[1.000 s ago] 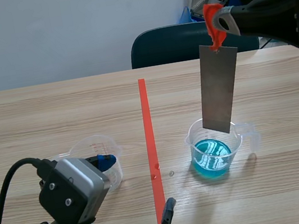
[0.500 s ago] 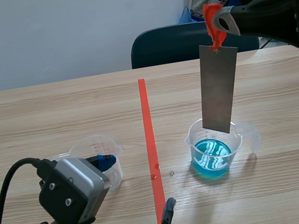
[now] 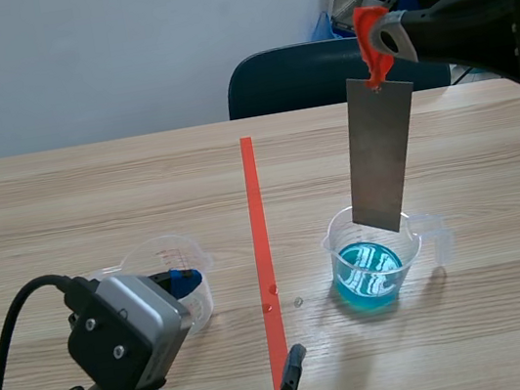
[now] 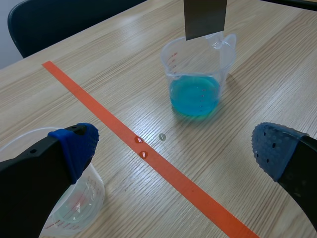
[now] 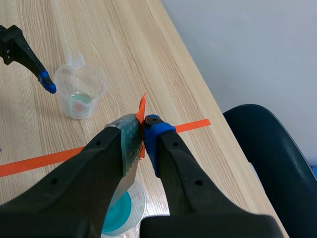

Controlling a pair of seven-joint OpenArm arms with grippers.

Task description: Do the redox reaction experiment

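Right pincer [image 5: 142, 130] tight on strip [image 3: 383, 161] over beaker [image 3: 372, 276]; left pincer [image 4: 176, 146] agape — clear cup [image 4: 81, 206] beside.

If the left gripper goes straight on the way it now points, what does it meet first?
The left gripper would probably pass over the tape, near the droplets, and meet the cup of blue liquid first. Depth is unclear.

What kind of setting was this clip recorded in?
Probably a robot test room staged as a chemistry bench: wooden table, measuring cup of blue liquid, metal strip hanging from the right pincer, chair behind.
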